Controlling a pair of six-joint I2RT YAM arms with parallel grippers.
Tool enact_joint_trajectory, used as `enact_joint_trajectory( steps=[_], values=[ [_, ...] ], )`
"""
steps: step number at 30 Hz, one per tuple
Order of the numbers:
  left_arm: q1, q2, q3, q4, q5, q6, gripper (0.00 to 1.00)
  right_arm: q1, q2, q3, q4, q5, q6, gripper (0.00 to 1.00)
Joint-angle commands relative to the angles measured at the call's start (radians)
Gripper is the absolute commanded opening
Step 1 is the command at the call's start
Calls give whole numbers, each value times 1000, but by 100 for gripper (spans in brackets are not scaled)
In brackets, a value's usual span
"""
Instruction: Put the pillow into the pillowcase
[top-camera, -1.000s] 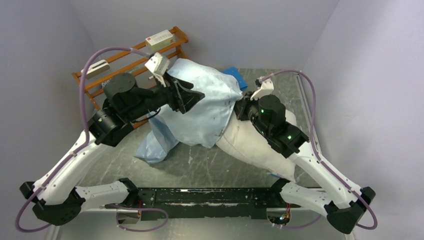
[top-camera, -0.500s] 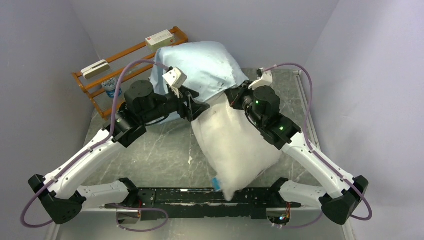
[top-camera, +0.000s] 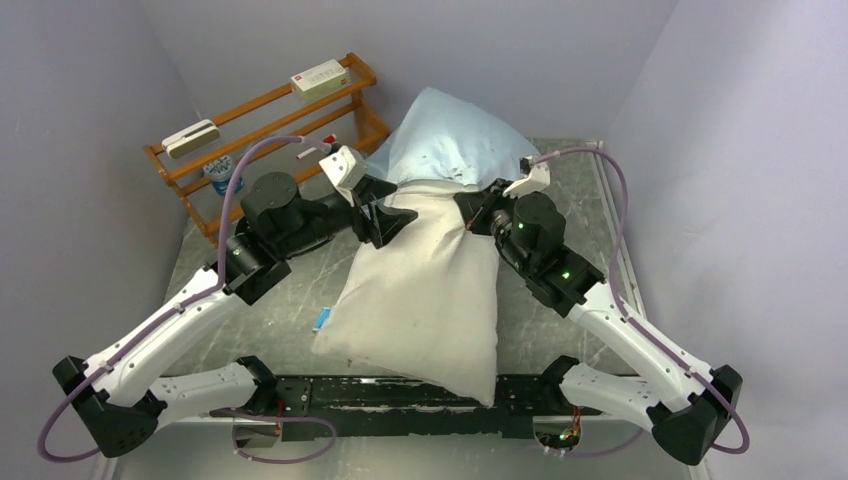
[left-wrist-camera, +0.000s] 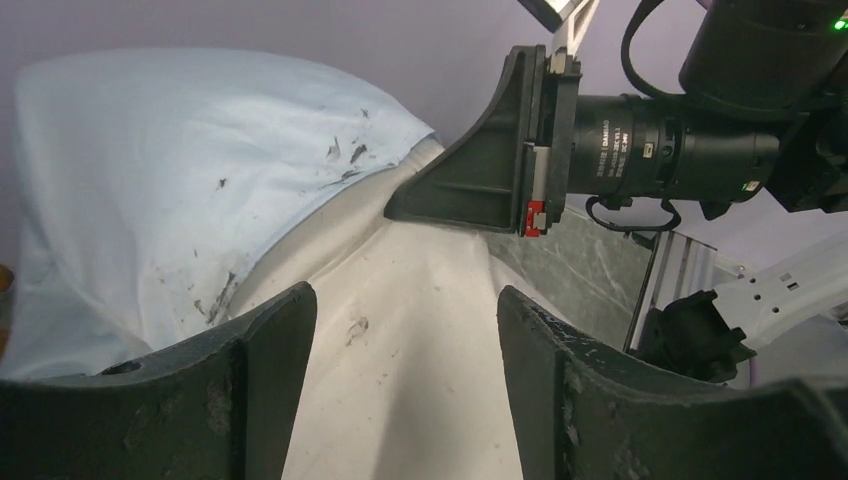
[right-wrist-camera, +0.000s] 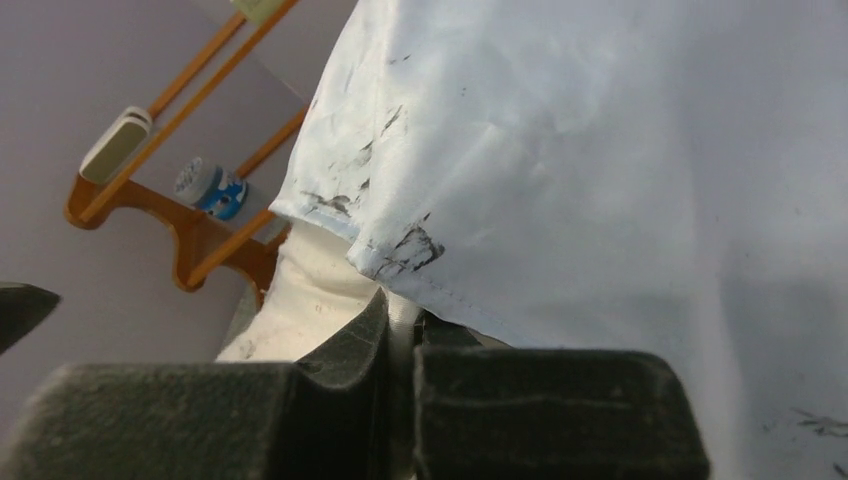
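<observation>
Grey marbled table (top-camera: 290, 290) boxed in by pale lilac walls, with a wooden rack (top-camera: 262, 108) at the far left. The right gripper (right-wrist-camera: 402, 325) has its jaws pressed together on a thin fold of the pillow's white cloth, just below the hem at the mouth of the pillowcase (top-camera: 450, 140). The left gripper (left-wrist-camera: 403, 300) has its jaws spread wide, straddling the bare white skin of the pillow (top-camera: 420, 300) just below that hem and clamping nothing. Beyond both jaws, the pale blue case caps only the pillow's far end and props against the back wall. Behind them, most of the pillow lies uncovered, reaching back to the near edge of the table. The pillow looks light, plump and yielding, so it will squash rather than slide. The case is thin, floppy and likely slick, so it is best pinched at the hem on either side of the mouth. Both arms stretch forward with elbows out and wrists turned inward, facing each other across the mouth.
</observation>
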Motion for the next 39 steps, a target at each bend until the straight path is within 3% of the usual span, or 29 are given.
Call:
enact_joint_trajectory(
  steps=[1, 7, 14, 20, 23, 26, 29, 33, 37, 39],
  values=[
    [-1, -38, -19, 50, -57, 15, 71, -3, -63, 15, 255, -1, -4, 0],
    [-1, -9, 6, -70, -183, -1, 70, -3, -68, -20, 237, 26, -24, 0],
    [0, -44, -185, 190, -202, 63, 68, -4, -82, -42, 205, 29, -18, 0],
    [0, 42, -113, 82, -336, 250, 69, -4, -109, -40, 183, 39, -42, 0],
    [-1, 46, -206, 191, -384, 361, 71, -3, -117, -43, 183, 27, -40, 0],
    [-1, 53, -271, 312, -341, 440, 74, -4, -113, -34, 176, -11, -30, 0],
    [0, 101, -262, 332, -297, 491, 78, -3, -115, -38, 191, -23, -21, 0],
    [-1, 188, -212, 359, -359, 518, 78, -3, -98, -11, 182, -58, -32, 0],
    [-1, 228, -218, 472, -415, 565, 70, -4, -88, -17, 207, -79, -31, 0],
    [-1, 241, -208, 472, -391, 583, 51, -3, -84, -29, 228, -74, -17, 0]
  ],
)
